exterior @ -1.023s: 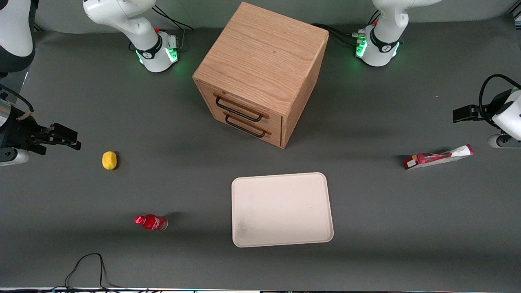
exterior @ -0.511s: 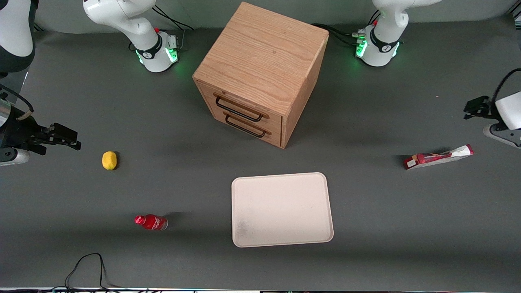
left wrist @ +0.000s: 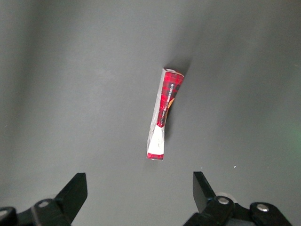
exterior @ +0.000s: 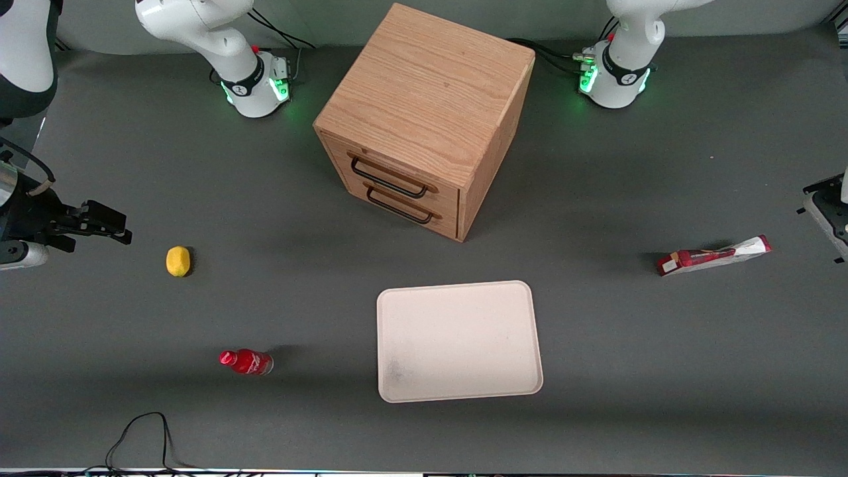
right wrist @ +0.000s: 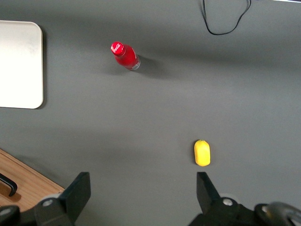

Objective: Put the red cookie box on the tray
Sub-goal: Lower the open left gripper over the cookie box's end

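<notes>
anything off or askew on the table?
Only the red cookie box: it lies apart from the tray, and looks slightly bent or squashed along its length. The end effector is open above it, holding nothing.

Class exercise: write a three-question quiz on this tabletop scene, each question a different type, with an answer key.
1. True or false: the red cookie box already lies on the tray.
2. Multiple choice: the gripper is A) shut on the box, B) open above the box, C) resting on the tray.
3. Fill in: the lemon and the red bottle lie toward the ___ arm's end of the table.

Key: 1 false; 2 B; 3 parked.
</notes>
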You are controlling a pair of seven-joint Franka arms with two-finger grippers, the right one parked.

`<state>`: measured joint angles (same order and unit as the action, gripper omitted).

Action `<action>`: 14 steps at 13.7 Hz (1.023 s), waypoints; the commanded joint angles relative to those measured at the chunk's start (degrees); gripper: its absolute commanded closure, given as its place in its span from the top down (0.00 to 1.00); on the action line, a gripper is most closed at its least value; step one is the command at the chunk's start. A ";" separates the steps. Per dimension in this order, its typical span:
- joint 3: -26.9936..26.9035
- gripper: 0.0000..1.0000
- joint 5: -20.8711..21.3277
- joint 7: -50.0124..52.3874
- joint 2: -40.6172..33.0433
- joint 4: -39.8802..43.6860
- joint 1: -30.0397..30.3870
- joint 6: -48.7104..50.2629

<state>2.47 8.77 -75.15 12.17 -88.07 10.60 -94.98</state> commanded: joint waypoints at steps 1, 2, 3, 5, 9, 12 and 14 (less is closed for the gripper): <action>0.17 1.00 -2.17 -2.19 -0.40 -1.31 0.56 2.60; 0.17 1.00 -2.17 -3.15 -0.22 -1.75 0.56 3.22; 0.17 1.00 -2.35 -5.24 -0.13 -2.54 0.56 3.31; 0.17 1.00 -3.14 -7.63 -0.13 -3.77 0.65 2.53; 0.17 1.00 -3.93 -11.66 -0.57 -8.43 2.58 -1.86; 0.08 1.00 -3.76 -12.99 0.04 -9.23 2.58 -5.02; 0.08 1.00 -3.76 -13.09 0.57 -9.58 2.58 -6.79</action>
<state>2.50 5.61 -86.72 12.90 -96.69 13.06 -99.82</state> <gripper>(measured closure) 0.000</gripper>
